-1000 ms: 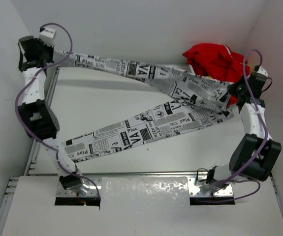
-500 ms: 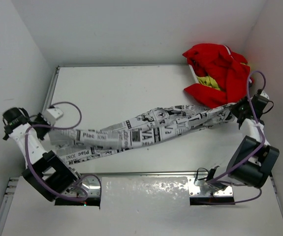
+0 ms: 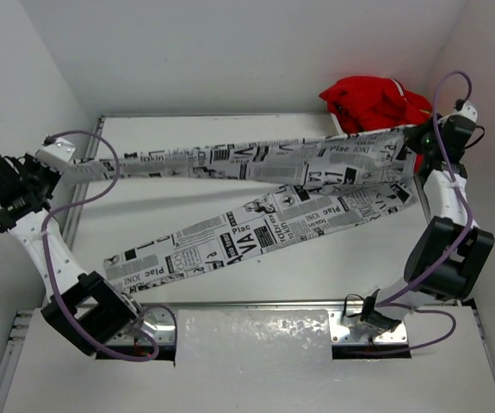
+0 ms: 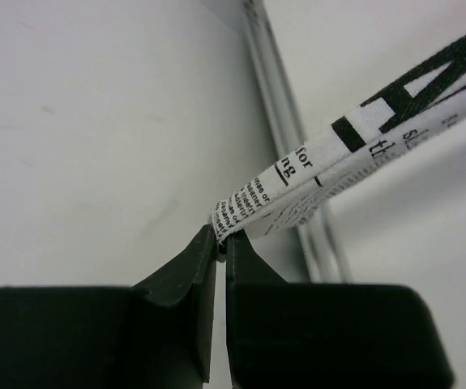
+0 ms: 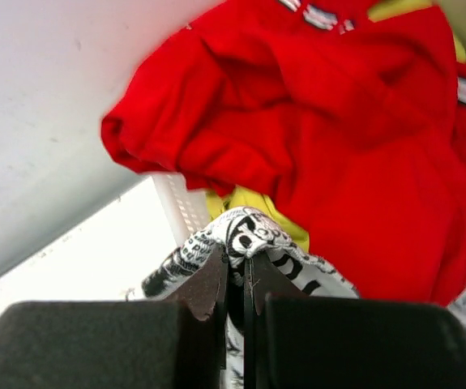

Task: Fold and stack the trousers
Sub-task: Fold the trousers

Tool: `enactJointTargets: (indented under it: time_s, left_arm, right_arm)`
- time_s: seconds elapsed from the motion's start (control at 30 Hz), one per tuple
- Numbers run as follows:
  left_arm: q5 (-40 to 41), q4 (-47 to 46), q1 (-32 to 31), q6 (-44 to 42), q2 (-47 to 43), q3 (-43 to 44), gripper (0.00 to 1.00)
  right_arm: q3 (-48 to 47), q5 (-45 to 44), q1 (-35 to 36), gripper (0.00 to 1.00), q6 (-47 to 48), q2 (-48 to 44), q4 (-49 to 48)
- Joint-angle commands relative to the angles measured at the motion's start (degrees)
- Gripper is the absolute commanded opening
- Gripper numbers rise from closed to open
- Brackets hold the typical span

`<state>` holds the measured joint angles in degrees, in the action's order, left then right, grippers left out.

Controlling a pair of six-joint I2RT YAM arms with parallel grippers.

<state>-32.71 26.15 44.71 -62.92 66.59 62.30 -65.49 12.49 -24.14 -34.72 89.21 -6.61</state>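
The trousers (image 3: 230, 159) are stretched across the table (image 3: 170, 200). 1 end is pinched by the left gripper (image 4: 222, 237) at the left edge, and the other is pinched by the right gripper (image 5: 237, 258) beside red clothes (image 3: 372, 99).

White table (image 3: 178, 202). One leg of the trousers (image 3: 230, 245) lies diagonally across it; red cloth heap (image 3: 372, 99) at far right corner.

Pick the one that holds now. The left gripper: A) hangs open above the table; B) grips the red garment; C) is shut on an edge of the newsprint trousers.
C: the left wrist view shows the left gripper pinched shut on the printed edge of the trousers, far from the red garment.
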Motion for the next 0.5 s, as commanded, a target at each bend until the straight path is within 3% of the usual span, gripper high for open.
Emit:
enactJointTargets:
  time_s: [0.0, 0.1, 0.13, 0.27, 0.47]
  left_arm:
    - [-2.7, -6.6, 0.2, 2.0, -3.5, -1.7, 0.0]
    - [-6.2, 5.6, 0.3, -12.8, -8.4, -8.0, 0.0]
    - [-6.7, 14.9, 0.3, -17.3, -8.5, -8.6, 0.0]
    - [-7.4, 28.8, 1.0, -37.6, -9.4, -14.4, 0.0]
    - [-4.9, 32.3, 1.7, -42.1, -10.1, -16.4, 0.0]
  right_arm:
    - [-0.4, -2.1, -0.8, 0.0, 0.7, -0.1, -6.1]
    - [5.5, -2.1, -0.8, 0.0, 2.1, -1.1, -8.0]
    - [6.9, -1.8, -0.8, 0.0, 2.3, -1.7, -8.8]
    - [12.2, -0.6, -0.9, 0.0, 2.5, -1.3, -12.9]
    - [15.7, -0.2, -2.9, 0.0, 1.8, -1.3, -14.6]
